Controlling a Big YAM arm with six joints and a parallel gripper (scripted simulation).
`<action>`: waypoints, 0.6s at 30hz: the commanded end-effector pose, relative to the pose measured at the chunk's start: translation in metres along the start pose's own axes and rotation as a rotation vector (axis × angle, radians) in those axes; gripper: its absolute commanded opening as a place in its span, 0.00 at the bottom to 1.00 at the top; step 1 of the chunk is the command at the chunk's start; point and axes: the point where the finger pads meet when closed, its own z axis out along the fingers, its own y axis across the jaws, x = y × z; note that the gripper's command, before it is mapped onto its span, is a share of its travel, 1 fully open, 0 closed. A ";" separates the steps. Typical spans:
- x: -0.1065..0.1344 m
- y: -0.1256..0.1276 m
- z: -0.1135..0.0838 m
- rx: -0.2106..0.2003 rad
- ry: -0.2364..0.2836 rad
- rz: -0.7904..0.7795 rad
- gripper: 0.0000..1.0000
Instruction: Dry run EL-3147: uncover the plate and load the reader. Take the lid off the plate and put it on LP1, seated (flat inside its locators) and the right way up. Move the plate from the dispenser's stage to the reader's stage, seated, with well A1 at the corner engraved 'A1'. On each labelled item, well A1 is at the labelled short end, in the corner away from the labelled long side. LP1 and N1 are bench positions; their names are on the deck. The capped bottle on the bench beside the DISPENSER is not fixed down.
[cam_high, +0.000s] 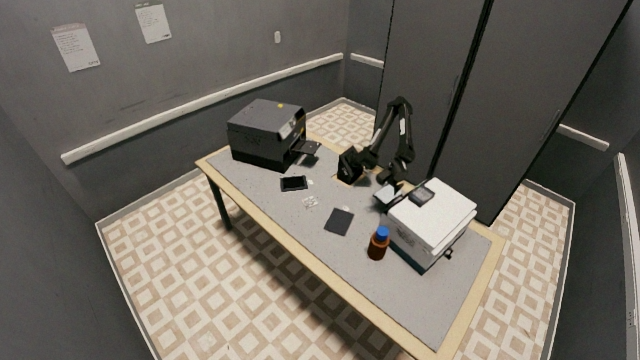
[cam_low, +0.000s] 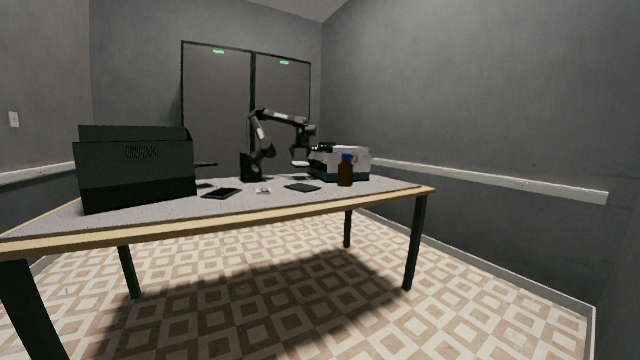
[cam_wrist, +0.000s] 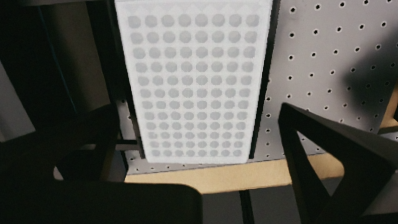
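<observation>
The gripper (cam_wrist: 200, 165) hangs right above the plate (cam_wrist: 196, 80) with its fingers spread all the way, one on each side of the plate's near short end and not touching it. Nothing between them.

The plate sits on the dispenser's stage (cam_high: 387, 194), the little shelf sticking out of the white dispenser (cam_high: 432, 217) near the back edge of the table (cam_high: 440, 320), toward its right end. From the wrist view you get rows of round wells showing pale and hazy, so I take it the lid is on, but I can't tell whether there's anything in the wells.

The brown bottle (cam_high: 378, 243) with the blue cap stands upright just beside the dispenser, on the side toward the front edge. Cap's on, contents not visible through the dark glass.

The black reader (cam_high: 266, 134) is at the back left corner with its stage (cam_high: 306, 147) poking out. In the middle of the table there are two flat dark pads, one (cam_high: 293, 183) nearer the reader and one (cam_high: 339, 221) nearer the bottle. I can't read the deck labels from here.
</observation>
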 end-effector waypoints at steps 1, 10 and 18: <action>0.003 0.007 -0.003 -0.014 -0.001 -0.015 1.00; -0.001 0.021 -0.015 -0.044 -0.034 -0.033 1.00; -0.004 0.023 -0.014 -0.038 -0.032 -0.025 1.00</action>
